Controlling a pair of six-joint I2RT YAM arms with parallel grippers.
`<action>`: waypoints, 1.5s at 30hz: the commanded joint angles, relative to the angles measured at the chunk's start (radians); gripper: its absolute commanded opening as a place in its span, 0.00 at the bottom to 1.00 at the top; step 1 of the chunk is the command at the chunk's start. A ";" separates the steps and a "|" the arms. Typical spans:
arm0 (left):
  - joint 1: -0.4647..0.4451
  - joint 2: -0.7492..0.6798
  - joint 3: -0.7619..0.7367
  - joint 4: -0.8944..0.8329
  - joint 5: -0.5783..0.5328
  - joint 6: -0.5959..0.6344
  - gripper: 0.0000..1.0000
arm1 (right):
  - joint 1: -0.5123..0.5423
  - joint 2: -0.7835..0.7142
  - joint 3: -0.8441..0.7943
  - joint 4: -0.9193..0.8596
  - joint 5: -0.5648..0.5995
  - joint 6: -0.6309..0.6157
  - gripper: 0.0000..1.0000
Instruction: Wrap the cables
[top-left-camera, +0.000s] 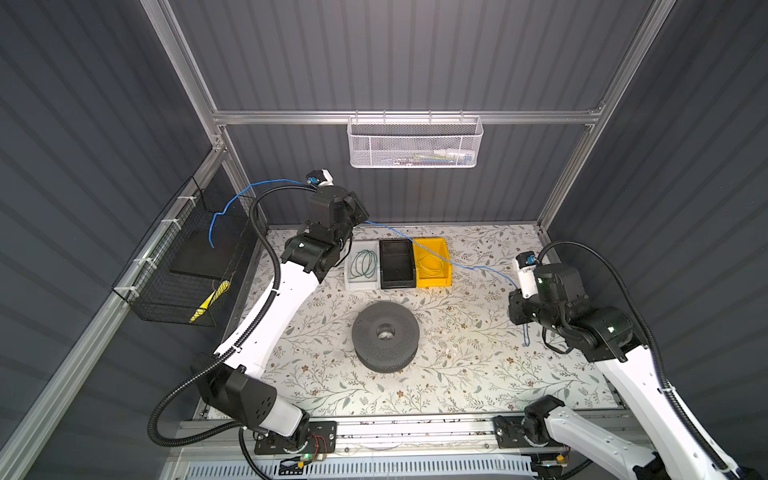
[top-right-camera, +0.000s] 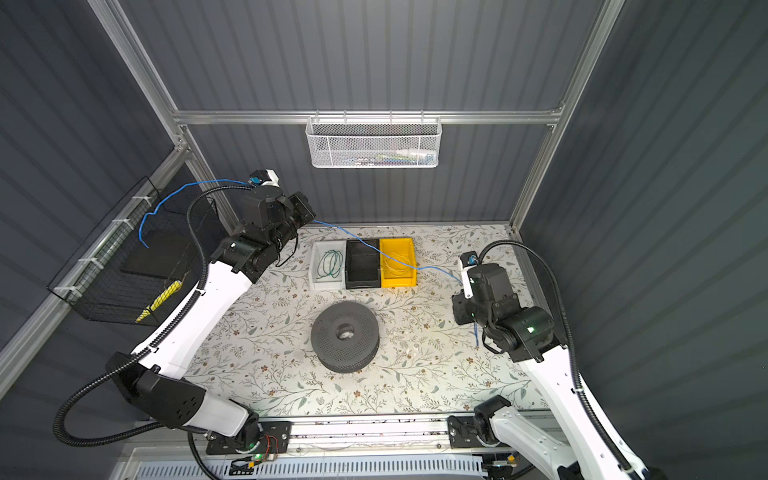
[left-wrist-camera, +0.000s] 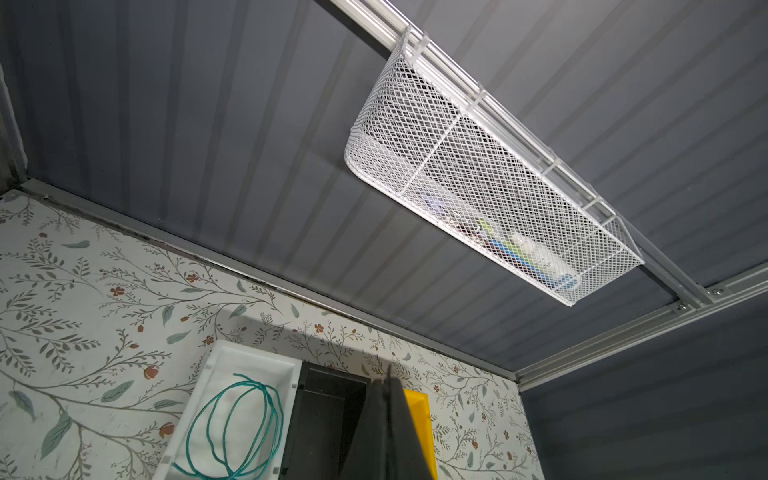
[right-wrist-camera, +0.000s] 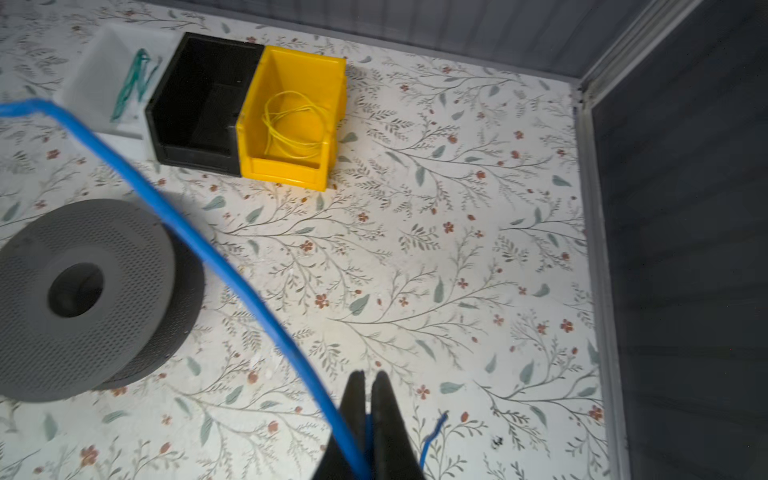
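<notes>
**Both top views: blue wire (top-left-camera: 432, 251) strung high behind the grey spool (top-left-camera: 384, 336)**

The left arm rears up beyond the spool with its wrist bent over. The left end effector (top-left-camera: 363, 218) has its fingers pressed together where the wire leaves its tip. To the spool's right the other arm crouches lower, wrist folded down. The right end effector (right-wrist-camera: 368, 376) is clamped on the wire, with a short tail poking out beside it. Between them the wire sags over the bins (top-left-camera: 397, 284) behind the spool, clear of the floral surface (top-left-camera: 457, 365).
</notes>
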 joint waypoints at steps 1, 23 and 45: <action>0.063 -0.017 0.036 -0.045 -0.098 -0.003 0.00 | -0.065 -0.015 -0.021 -0.083 0.241 -0.015 0.00; 0.218 0.025 0.148 -0.167 0.146 -0.109 0.00 | -0.203 0.131 -0.006 -0.148 -0.007 0.013 0.00; 0.214 0.002 -0.113 -0.166 0.749 -0.119 0.99 | 0.020 0.507 0.352 -0.390 -0.474 -0.055 0.00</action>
